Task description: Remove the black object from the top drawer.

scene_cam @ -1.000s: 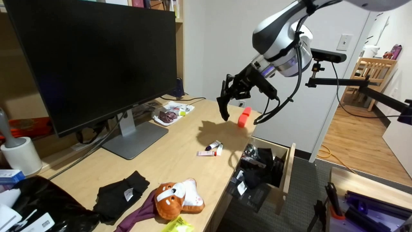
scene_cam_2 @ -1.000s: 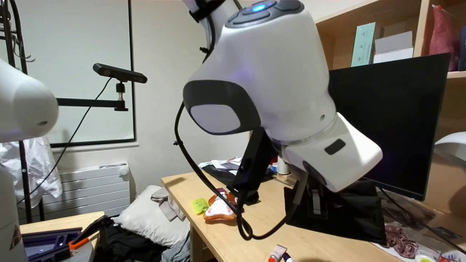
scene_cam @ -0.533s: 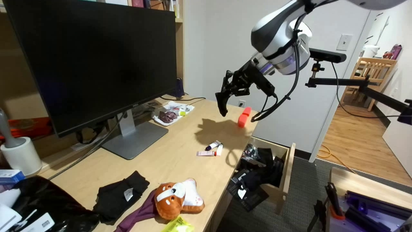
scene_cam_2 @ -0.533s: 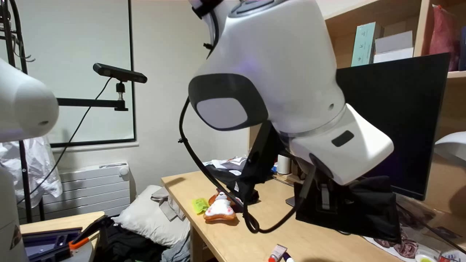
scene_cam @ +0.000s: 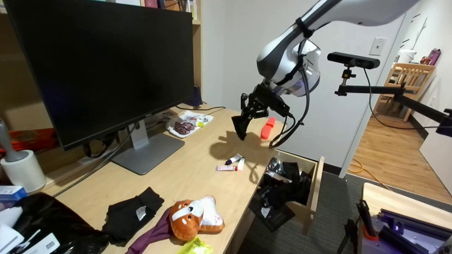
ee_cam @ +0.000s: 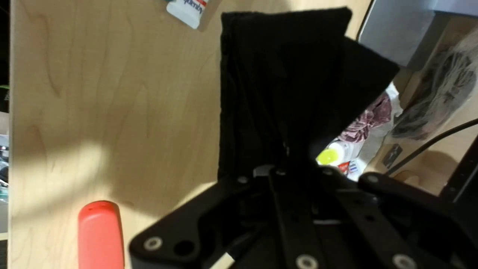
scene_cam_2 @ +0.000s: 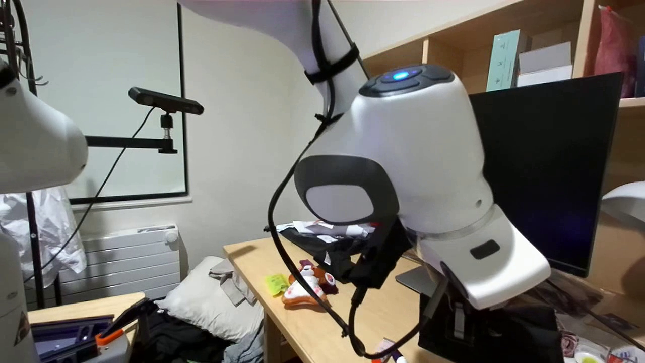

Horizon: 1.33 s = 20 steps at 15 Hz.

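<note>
My gripper [scene_cam: 247,112] is shut on the black object [scene_cam: 241,126], a dark, soft-looking piece, and holds it above the far part of the desk. In the wrist view the black object [ee_cam: 280,82] spreads out flat and folded beyond the fingertips [ee_cam: 287,166]. In an exterior view it hangs as a wide black sheet [scene_cam_2: 509,333] below the wrist; the gripper [scene_cam_2: 459,320] is mostly hidden there. The top drawer [scene_cam: 316,187], pale wood, stands open beside the desk, right of and below the gripper. Other black items [scene_cam: 282,190] fill it and hang over its near side.
A large monitor [scene_cam: 116,70] stands left of the gripper. A red case [scene_cam: 268,128], several small tubes [scene_cam: 227,168], a plush dog [scene_cam: 196,217], a flat black cloth [scene_cam: 132,215] and a white tray of small items [scene_cam: 189,123] lie on the desk [scene_cam: 183,176].
The arm has moved lower and, in an exterior view, a little left, toward the monitor. The black object has moved with the gripper, closer to the desk top. The drawer stays open.
</note>
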Each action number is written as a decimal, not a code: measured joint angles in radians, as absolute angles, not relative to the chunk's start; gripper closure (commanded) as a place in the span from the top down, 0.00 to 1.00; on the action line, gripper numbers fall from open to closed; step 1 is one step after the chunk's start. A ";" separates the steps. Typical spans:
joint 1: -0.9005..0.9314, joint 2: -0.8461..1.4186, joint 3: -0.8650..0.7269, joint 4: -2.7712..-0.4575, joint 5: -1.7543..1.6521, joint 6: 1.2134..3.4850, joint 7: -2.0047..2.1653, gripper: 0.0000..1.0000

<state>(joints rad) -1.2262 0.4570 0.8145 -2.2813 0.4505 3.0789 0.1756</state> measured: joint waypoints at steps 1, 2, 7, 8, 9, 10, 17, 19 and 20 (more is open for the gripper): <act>-1.144 0.454 0.735 -2.267 0.438 3.084 0.219 0.09; -1.061 0.452 0.653 -2.256 0.423 3.090 0.268 0.09; -0.658 0.458 0.238 -2.208 0.323 3.067 0.533 0.09; -0.583 0.463 0.166 -2.191 0.333 3.043 0.552 0.09; -0.511 0.470 0.098 -2.171 0.354 3.012 0.556 0.09; -0.451 0.478 0.041 -2.152 0.370 2.981 0.562 0.09; -0.204 0.533 -0.191 -2.061 0.384 2.857 0.730 0.09; -0.174 0.545 -0.220 -2.050 0.384 2.857 0.784 0.09; -0.160 0.551 -0.235 -2.046 0.384 2.857 0.810 0.09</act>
<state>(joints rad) -0.1596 0.5508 -0.2348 -2.0457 0.3840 2.8571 0.8105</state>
